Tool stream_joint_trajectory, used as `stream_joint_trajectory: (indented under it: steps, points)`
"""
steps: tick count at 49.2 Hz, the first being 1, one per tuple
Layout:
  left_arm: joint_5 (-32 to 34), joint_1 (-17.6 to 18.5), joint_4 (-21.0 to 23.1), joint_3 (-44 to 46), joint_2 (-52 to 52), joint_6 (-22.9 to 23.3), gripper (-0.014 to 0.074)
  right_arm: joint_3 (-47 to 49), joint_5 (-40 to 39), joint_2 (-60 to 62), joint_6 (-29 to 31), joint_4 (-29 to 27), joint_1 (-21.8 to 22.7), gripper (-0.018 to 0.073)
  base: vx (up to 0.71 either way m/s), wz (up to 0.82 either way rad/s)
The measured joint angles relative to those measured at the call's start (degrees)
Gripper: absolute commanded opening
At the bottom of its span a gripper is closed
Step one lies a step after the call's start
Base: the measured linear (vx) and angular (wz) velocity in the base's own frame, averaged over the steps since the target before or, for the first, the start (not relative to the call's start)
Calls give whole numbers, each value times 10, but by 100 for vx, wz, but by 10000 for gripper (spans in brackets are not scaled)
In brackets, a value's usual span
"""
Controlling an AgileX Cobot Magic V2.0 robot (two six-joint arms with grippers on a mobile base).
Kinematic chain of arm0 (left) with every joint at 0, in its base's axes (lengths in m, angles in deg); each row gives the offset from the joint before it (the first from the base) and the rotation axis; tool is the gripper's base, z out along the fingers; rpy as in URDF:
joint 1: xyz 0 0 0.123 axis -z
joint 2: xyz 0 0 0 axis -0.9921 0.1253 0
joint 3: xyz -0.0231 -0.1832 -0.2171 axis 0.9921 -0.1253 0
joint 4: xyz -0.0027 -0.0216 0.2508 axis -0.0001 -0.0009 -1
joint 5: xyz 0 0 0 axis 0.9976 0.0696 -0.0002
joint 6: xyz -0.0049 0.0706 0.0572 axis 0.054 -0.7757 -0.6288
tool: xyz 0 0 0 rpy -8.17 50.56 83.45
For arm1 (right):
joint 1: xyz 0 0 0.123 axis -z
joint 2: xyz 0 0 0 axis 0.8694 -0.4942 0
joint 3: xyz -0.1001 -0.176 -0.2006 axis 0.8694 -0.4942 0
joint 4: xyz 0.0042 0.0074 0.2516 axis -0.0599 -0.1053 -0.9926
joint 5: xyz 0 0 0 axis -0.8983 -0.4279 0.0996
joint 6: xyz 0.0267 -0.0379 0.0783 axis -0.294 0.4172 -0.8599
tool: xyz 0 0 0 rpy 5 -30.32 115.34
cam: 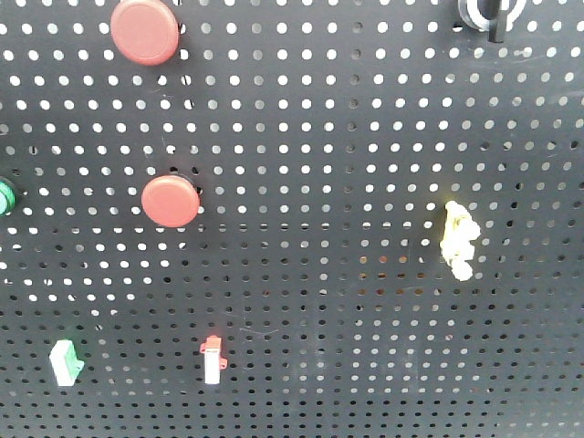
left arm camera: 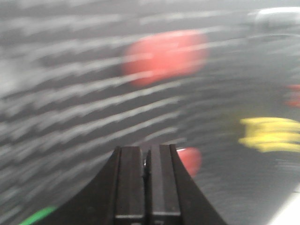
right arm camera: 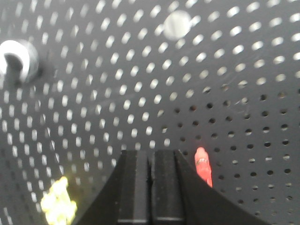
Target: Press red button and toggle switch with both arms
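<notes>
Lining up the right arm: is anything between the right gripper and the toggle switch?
No. In the right wrist view, only bare pegboard separates the right gripper from the toggle switch; the yellow switch sits off that line, lower left.

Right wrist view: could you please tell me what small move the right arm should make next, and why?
Probably steer the right gripper up and to the image's left: its jaws look shut, and the toggle switch sits far off its centreline near the upper-left edge, not yet touched.
</notes>
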Motion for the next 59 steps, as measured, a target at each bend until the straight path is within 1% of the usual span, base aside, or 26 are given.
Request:
stream_joint_trajectory:
  steps: [2,4,5,14,25,35,39,44,47,50,52,54,59]
  points:
    - [-5,9,26,24,20,-27,2,0,1,0,6,-1,0,-3,0,0]
    - [-7,15,40,40,39,-38,2,0,1,0,8,-3,0,-3,0,0]
    - [-7,20,55,89,85,-51,2,0,2,0,8,-4,0,-3,0,0]
    - [-7,24,56,142,142,-53,2,0,2,0,10,-5,0,-3,0,0]
    - [-9,25,68,169,181,-53,2,0,2,0,10,-5,0,-3,0,0]
    - [-27,26,67,173,178,-53,2,0,2,0,10,-7,0,-3,0,0]
    - [-46,26,55,171,169,-54,2,0,2,0,10,-16,0,-3,0,0]
    - [-53,26,42,153,141,-54,2,0,11,0,15,-30,0,-3,0,0]
    - [-52,25,40,132,115,-54,2,0,20,0,39,-49,0,-3,0,0]
    - [-48,24,40,108,84,-54,2,0,28,0,84,-80,0,-3,0,0]
    - [-45,24,40,95,69,-54,2,0,31,0,120,-110,0,-3,0,0]
    - [-42,24,40,76,44,-54,2,0,32,-2,161,-148,0,-3,0,0]
    - [-42,24,40,33,3,-54,2,3,42,-15,285,-297,0,-3,0,0]
